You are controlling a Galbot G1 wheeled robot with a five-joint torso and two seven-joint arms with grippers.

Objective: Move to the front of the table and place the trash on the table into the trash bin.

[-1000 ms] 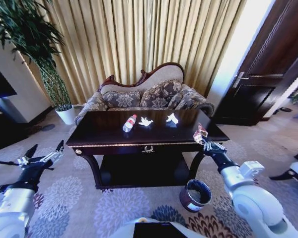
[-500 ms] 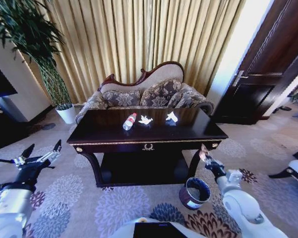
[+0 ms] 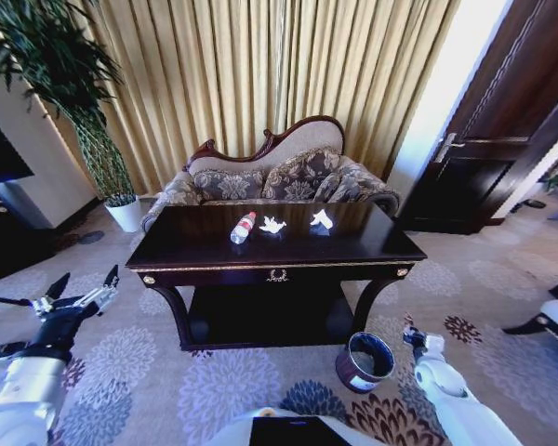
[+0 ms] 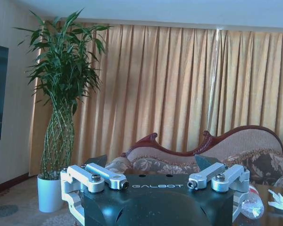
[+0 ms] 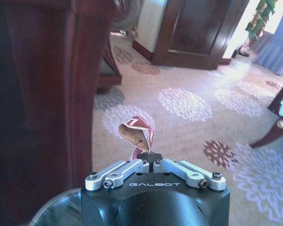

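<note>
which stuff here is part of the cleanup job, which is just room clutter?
Job:
- table
- bottle on it
- two paper wads on it
- trash bin on the carpet
- red-and-white scrap pinched in the right gripper, low beside the bin
- left gripper, open, off to the table's left

Clutter:
- sofa
- potted plant
- curtains
- door

Gold pleated curtains behind carved floral sofa. Left of sofa: tall potted plant, white pot. Right: dark wooden door. Floral-medallion carpet underfoot.
</note>
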